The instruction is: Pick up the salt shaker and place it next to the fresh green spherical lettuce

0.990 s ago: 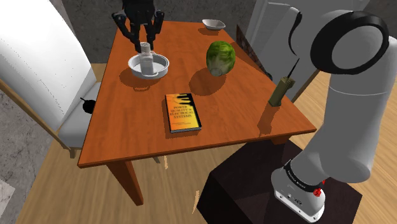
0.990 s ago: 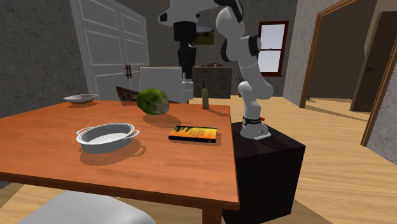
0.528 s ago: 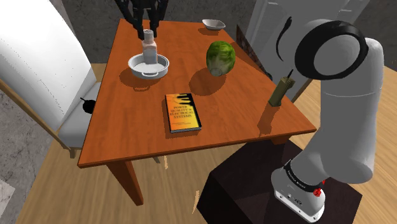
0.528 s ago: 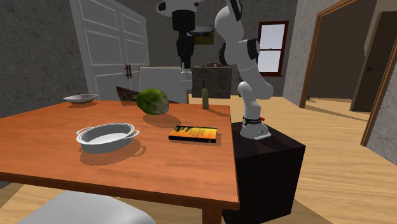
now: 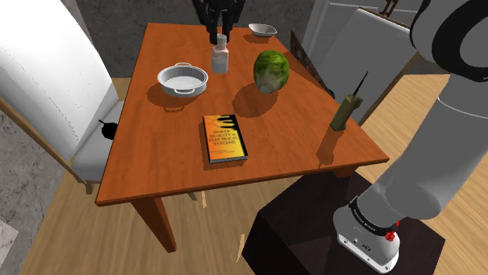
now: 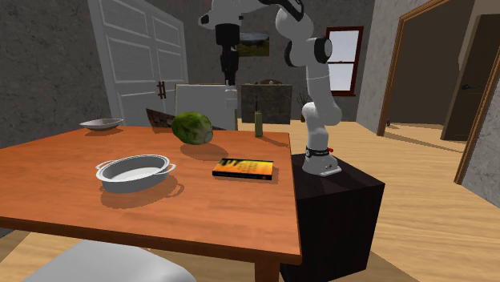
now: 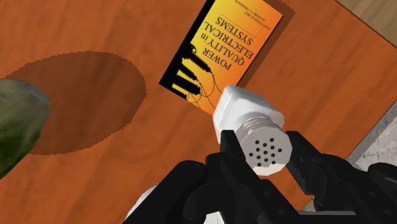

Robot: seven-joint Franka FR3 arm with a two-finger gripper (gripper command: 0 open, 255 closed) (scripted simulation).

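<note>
On the shoulder view's left stood the white dish, and just right of it the salt shaker hung above the table, its cap clamped between the fingers of the gripper, so the carry seemed under way, calling next for a rightward move and a gentle lowering beside the lettuce.

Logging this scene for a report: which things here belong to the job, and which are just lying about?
Job: salt shaker, held in the pincer; green lettuce.
Lying about: white two-handled dish, orange book, small bowl, dark bottle.
</note>
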